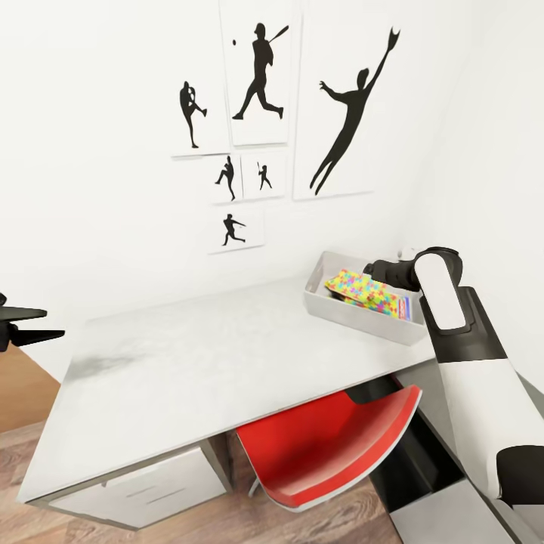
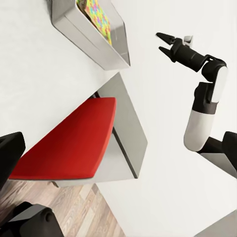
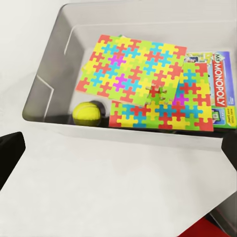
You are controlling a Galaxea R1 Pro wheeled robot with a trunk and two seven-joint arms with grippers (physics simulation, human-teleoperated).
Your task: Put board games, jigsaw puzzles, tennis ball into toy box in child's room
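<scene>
Right black two-finger gripper (image 2: 167, 42), jaws apart, hovers beside the shallow light-grey toy box (image 3: 47, 89) at centre-right, holding two multicoloured jigsaw puzzles (image 3: 143, 79), yellow-green tennis ball (image 3: 87, 113), white-green board game (image 3: 221, 98); left gripper (image 1: 34, 323) parted, empty.

We see a plain white wall (image 1: 98, 189) hung with white-framed prints of black baseball-player silhouettes (image 1: 261, 75). A glossy red moulded chair (image 1: 332, 446) sits tucked in low, and brown wood-plank flooring (image 1: 23, 446) lies beneath.
</scene>
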